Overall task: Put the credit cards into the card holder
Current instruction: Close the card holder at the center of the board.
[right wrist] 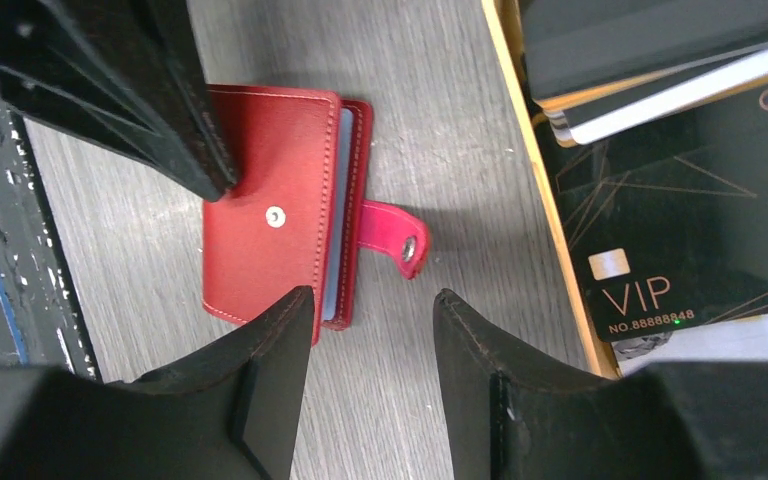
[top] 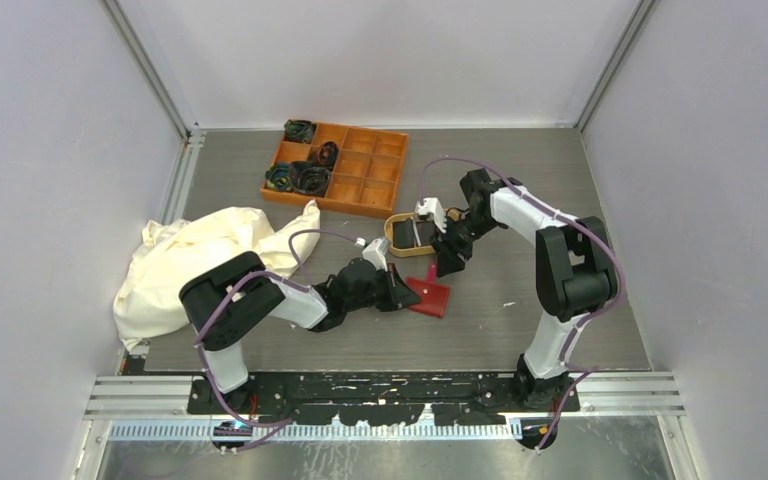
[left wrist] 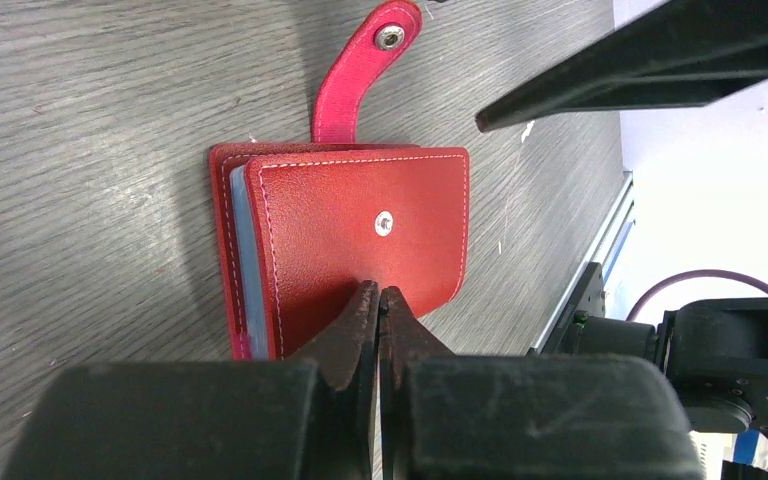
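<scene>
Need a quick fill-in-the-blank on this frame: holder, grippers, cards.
The card holder is ____ in colour.
The left gripper, tips at the holder's cover, is ____.
The right gripper over it is ____.
The black credit card in the tan tray reads ____.
Missing words: red; shut; open; VIP.

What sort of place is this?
Probably a robotics lab test cell: a left arm and right arm bolted to a table, plain walls closing it in, and staged props like a wallet and orange box.
</scene>
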